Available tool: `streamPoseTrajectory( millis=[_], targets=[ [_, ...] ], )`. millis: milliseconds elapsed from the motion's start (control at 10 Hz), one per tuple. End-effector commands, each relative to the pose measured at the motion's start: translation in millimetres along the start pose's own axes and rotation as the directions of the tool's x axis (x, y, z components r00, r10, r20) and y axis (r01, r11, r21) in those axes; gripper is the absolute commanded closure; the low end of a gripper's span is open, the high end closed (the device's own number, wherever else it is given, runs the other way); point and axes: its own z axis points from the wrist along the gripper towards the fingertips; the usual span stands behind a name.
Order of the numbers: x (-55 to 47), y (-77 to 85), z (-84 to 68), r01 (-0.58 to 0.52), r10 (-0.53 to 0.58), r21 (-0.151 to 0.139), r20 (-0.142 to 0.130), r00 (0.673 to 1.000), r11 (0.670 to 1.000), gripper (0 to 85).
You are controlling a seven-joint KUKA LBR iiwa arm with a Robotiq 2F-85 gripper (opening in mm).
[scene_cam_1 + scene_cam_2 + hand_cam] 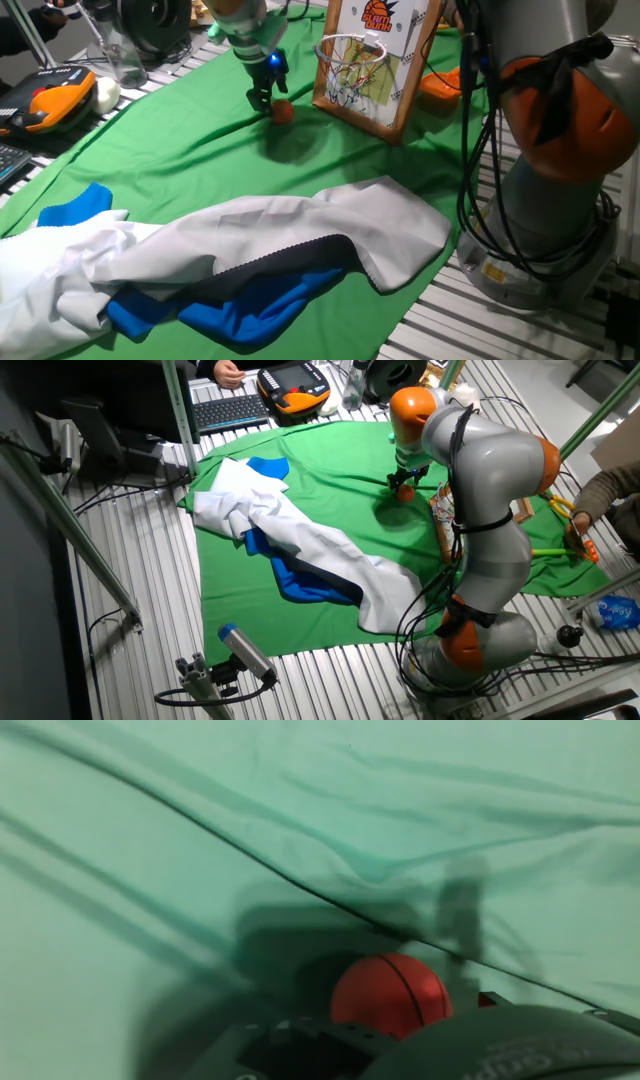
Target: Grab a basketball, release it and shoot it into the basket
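Basketball [283, 111] sits at my gripper [262, 98], low over the green cloth [200, 150], left of the basket [350, 62]. I judge it light, hard and smooth, quick to roll, best pinched across its widest part. Whether my fingers clamp it, I cannot tell. My hand view alone shows its dark seam [405, 988]; only the fixed views show the basket.

Orange basketball [283, 111] beside upright basket [352, 62]
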Motion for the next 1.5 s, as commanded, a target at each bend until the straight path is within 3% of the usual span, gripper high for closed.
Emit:
streamPoseTrajectory(
  millis=[0,100,200,300,400,500,800,1100,1200,1400],
  targets=[
    [0.7,-0.9,5.5,0.003,-0.003,-0.010,0.013,1.000,1.000,17.0],
    [0.1,0.2,7.5,0.005,-0.005,-0.009,0.019,1.000,1.000,17.0],
    [-0.3,0.8,8.1,0.016,-0.016,-0.012,0.019,1.000,1.000,34.0],
    [-0.8,1.1,9.1,0.030,-0.030,-0.017,0.018,0.999,0.999,34.0],
    [-1.5,1.4,11.1,0.056,-0.056,-0.022,0.016,0.998,0.998,51.0],
    [-1.9,1.7,12.4,0.070,-0.069,-0.041,0.011,0.998,0.997,85.0],
    [-0.3,2.5,-5.7,0.072,-0.074,-0.065,-0.033,0.997,0.995,85.0],
    [5.9,6.7,-48.5,0.040,-0.045,-0.064,-0.089,0.995,0.997,85.0],
    [8.1,7.9,-69.8,0.024,-0.030,-0.058,-0.111,0.993,0.998,85.0],
    [11.0,10.2,-100.4,0.010,-0.013,-0.027,-0.135,0.991,1.000,85.0]
  ],
)
